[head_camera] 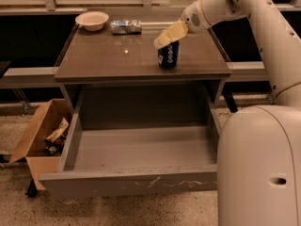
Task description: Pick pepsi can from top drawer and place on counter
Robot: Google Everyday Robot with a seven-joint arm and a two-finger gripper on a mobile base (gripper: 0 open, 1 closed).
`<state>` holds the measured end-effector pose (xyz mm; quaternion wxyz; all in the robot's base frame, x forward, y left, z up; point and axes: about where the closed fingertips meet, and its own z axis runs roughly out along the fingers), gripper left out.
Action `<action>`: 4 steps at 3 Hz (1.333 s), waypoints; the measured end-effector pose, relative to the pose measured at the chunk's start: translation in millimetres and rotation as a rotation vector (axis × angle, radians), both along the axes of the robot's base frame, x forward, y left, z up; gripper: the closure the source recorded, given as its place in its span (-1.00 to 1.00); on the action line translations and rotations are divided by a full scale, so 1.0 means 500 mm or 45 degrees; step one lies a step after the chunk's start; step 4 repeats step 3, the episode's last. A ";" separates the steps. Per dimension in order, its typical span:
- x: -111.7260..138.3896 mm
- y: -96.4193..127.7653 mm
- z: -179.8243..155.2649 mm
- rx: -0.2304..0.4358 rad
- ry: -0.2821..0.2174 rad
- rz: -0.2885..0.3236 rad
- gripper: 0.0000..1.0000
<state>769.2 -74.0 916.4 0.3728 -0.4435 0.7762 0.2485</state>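
The pepsi can (168, 56) is dark blue and stands upright on the counter (117, 55), towards its right front. My gripper (166, 36), with pale yellow fingers (173, 31), comes in from the upper right and is open at the can's top. The can's base is at the counter surface. The top drawer (131, 185) is pulled fully out below the counter. Its inside is bare grey and its front panel has white scratches.
A white bowl (92, 20) and a silvery foil snack packet (126, 26) lie at the back of the counter. A brown cardboard box (40, 135) with scraps stands on the floor to the drawer's left. My white base (258, 164) fills the right foreground.
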 end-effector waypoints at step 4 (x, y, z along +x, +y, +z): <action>-0.037 -0.069 0.120 0.154 -0.170 0.013 -1.00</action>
